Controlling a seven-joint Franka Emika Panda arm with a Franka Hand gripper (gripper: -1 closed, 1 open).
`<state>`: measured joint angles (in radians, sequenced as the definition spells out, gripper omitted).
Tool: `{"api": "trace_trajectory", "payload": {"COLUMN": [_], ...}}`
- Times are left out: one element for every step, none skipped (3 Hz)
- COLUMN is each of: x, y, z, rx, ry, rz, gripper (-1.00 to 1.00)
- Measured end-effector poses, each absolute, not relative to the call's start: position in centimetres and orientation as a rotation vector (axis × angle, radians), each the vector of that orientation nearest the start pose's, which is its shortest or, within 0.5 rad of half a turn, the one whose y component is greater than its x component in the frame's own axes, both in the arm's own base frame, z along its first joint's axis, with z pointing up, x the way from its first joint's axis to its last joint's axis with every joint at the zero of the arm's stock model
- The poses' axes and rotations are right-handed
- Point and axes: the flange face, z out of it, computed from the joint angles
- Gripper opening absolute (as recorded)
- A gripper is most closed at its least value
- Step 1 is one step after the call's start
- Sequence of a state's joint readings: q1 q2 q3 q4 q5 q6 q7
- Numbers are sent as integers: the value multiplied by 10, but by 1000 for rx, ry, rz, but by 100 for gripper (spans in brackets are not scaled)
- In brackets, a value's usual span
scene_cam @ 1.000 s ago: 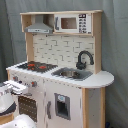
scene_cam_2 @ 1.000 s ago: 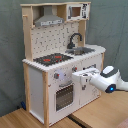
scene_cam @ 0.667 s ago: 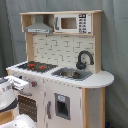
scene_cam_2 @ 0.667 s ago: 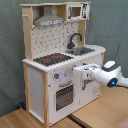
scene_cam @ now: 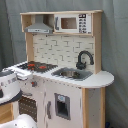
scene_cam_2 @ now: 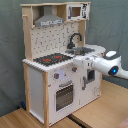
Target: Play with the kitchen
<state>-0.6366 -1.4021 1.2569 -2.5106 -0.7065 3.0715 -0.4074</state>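
Observation:
The kitchen (scene_cam: pixel 65 55) is a tall toy of white and light wood, seen in both exterior views. It has a black-red stovetop (scene_cam: pixel 35 66), a sink (scene_cam: pixel 72 74) with a black faucet (scene_cam: pixel 84 59), a grey hood (scene_cam: pixel 40 26) and a small microwave (scene_cam: pixel 72 22). The oven door (scene_cam_2: pixel 65 95) faces forward under the stovetop (scene_cam_2: pixel 52 59). My gripper (scene_cam_2: pixel 76 60) reaches in from the second exterior view's right. It sits at the counter's front edge, between stovetop and sink (scene_cam_2: pixel 82 50), above the knobs. My arm (scene_cam: pixel 7 86) shows at the first exterior view's left.
The kitchen (scene_cam_2: pixel 37 85) stands on a wooden table (scene_cam_2: pixel 30 120) with a seam along its front. A grey curtain (scene_cam_2: pixel 10 50) hangs behind. The white arm body (scene_cam_2: pixel 109 65) with a blue light fills the space right of the kitchen.
My arm has risen from oven height to the level of the counter's front edge. The kitchen itself looks unchanged.

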Motion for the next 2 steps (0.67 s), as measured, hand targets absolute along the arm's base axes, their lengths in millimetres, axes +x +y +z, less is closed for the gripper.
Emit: {"api": "trace_trajectory", "payload": {"x": [314, 322], "y": [364, 353], "z": [461, 483], "rx": [660, 636], "ry": [1374, 1378], "rz": [571, 571], "gripper": [100, 100]}}
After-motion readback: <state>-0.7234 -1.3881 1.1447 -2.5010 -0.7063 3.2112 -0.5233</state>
